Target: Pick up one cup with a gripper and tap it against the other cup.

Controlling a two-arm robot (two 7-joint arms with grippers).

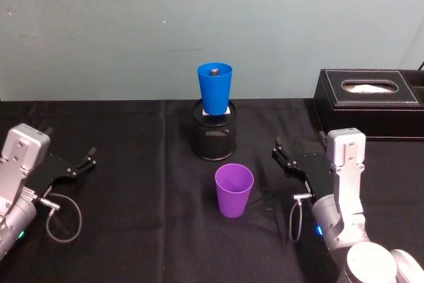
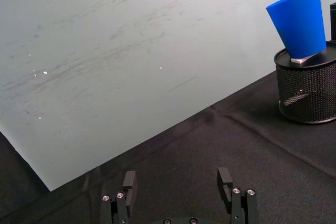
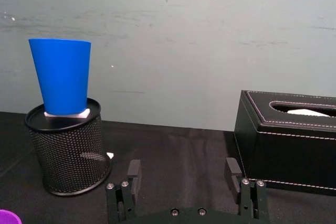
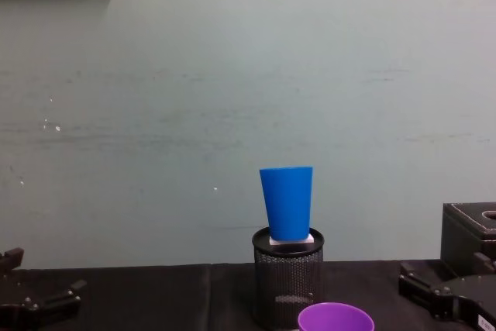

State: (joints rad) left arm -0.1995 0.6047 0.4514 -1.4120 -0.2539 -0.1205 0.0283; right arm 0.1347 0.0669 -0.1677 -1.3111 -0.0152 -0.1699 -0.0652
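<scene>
Upright on the black cloth stands the tapered purple plastic tumbler (image 1: 234,189), just in front of the black wire-mesh holder (image 1: 214,134) carrying the bright blue plastic tumbler (image 1: 214,88). Beside it, the right gripper (image 1: 283,156) waits spread; the left gripper (image 1: 87,159) is parked, also spread. A hard tap could topple the perched blue one.

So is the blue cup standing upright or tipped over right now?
Upright. The blue cup stands rim up on a white block atop the black mesh holder, above the table and behind the purple cup.
</scene>
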